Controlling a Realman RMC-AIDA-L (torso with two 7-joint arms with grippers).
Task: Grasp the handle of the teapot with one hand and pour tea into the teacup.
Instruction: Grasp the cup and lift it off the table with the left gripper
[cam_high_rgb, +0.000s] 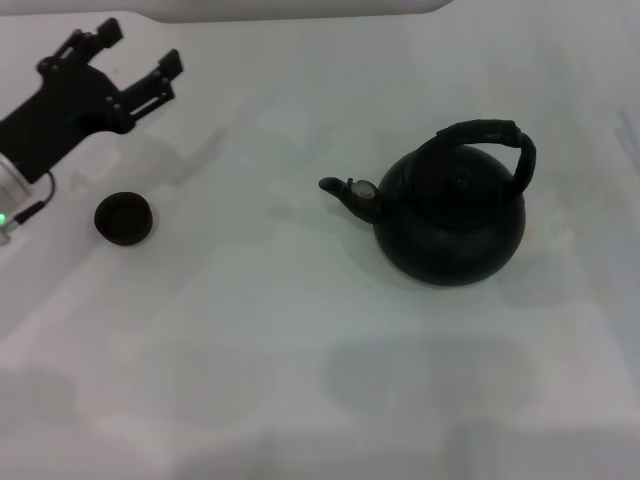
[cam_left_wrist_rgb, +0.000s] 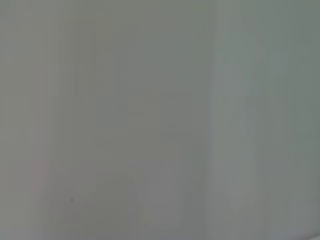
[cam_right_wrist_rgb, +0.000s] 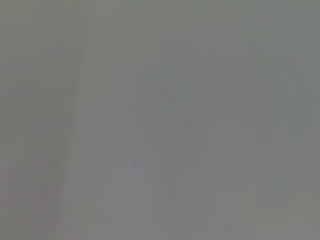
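Worktop (cam_high_rgb: 250, 330): a plain white surface is seen in the head view; faint grey shadows are cast on its near part, in front of the teapot.
Teapot (cam_high_rgb: 452, 222): a large, round, matte black body is set upright on the worktop, right of centre. It is touched by nothing.
Spout (cam_high_rgb: 345, 192): short and curved, it is pointed toward the robot's left, in the direction of the teacup; a small light spot is seen near its base.
Handle (cam_high_rgb: 490, 137): a thick black hoop with a wrapped, ribbed look is arched over the top of the teapot, raised and free of any grip.
Teacup (cam_high_rgb: 124, 217): a tiny, low, black bowl without a handle is placed on the worktop well apart from the teapot, on the robot's left.
Path between: only bare worktop is seen between spout and teacup.
Left end effector (cam_high_rgb: 138, 62): black, held above the far left of the worktop, beyond the teacup and near it; its fingers are spread apart and nothing is held.
Right end effector: not seen in any view.
Wrist views: only a blank grey field is shown in both.
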